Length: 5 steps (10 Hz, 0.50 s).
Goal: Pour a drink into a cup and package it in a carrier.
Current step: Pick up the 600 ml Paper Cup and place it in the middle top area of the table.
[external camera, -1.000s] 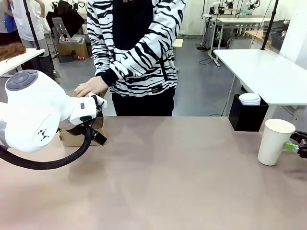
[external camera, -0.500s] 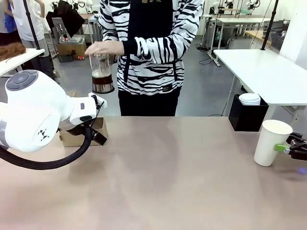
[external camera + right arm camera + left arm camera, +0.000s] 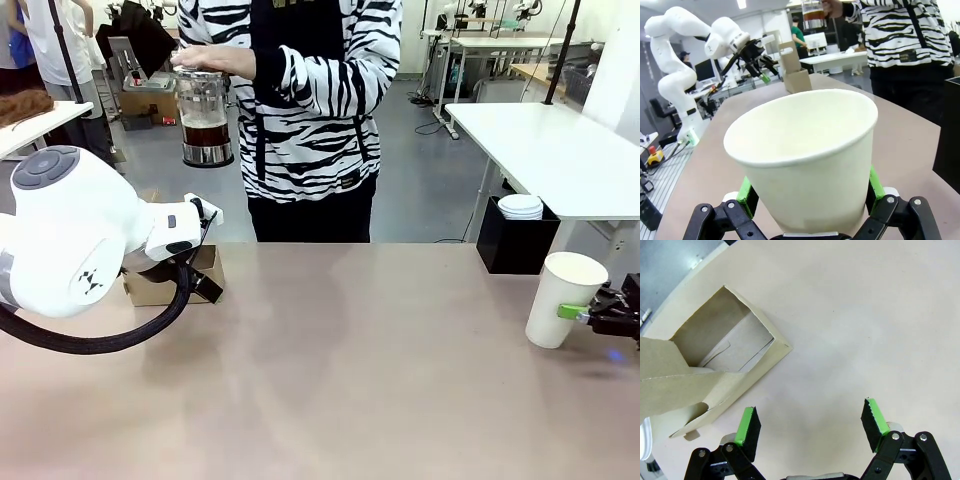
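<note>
At the far side a person's hand holds a clear glass jar (image 3: pixel 205 115) in the air, with the dark drink (image 3: pixel 206 134) in its lower part. The white cup (image 3: pixel 564 298) stands lidless at the table's right edge. Its empty inside (image 3: pixel 800 130) faces the right wrist view. My right gripper (image 3: pixel 585 314) is open with its green pads on either side of the cup's lower wall. The brown carrier (image 3: pixel 715 367) sits at the back left, partly hidden behind my left arm (image 3: pixel 70 235). Just beside the carrier, my left gripper (image 3: pixel 810 422) hangs open and empty over bare table.
A black bin (image 3: pixel 515 240) topped with white lids (image 3: pixel 520 206) stands on the table's far right corner, near a white table (image 3: pixel 550 150). The tabletop (image 3: pixel 350 370) stretches between carrier and cup. The left gripper (image 3: pixel 759 57) also shows far off in the right wrist view.
The person's hand left the carrier and raised the jar to chest height. My right gripper moved left around the cup, which shifted slightly left. The left arm stayed still.
</note>
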Each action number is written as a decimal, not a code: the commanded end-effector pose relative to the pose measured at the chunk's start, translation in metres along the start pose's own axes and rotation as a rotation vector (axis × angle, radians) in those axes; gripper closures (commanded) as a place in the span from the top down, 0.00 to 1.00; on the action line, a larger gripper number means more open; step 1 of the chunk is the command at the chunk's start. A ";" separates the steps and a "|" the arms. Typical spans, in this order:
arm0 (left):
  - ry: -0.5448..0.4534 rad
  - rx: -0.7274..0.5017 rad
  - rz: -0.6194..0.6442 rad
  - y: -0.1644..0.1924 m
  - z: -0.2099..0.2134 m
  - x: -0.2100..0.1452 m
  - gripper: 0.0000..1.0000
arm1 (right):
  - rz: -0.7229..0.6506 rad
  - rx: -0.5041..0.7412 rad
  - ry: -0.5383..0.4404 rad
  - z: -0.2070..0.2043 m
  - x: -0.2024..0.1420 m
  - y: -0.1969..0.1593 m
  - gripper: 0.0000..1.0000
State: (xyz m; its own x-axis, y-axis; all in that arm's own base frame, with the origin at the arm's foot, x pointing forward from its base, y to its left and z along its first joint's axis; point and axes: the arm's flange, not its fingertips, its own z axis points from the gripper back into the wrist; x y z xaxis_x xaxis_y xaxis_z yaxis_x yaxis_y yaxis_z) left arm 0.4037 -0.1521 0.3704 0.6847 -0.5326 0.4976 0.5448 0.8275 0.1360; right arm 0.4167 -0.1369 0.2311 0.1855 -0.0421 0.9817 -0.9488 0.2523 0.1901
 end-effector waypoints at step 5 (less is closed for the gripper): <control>-0.001 -0.001 0.000 0.000 0.000 0.000 1.00 | 0.003 0.011 0.006 -0.005 -0.001 0.000 0.80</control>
State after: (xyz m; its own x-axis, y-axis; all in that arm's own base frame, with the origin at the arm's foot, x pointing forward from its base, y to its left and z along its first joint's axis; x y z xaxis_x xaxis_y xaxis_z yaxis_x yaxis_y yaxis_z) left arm 0.4037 -0.1521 0.3704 0.6847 -0.5326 0.4976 0.5448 0.8275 0.1360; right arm 0.4172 -0.1326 0.2288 0.1835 -0.0344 0.9824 -0.9507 0.2479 0.1862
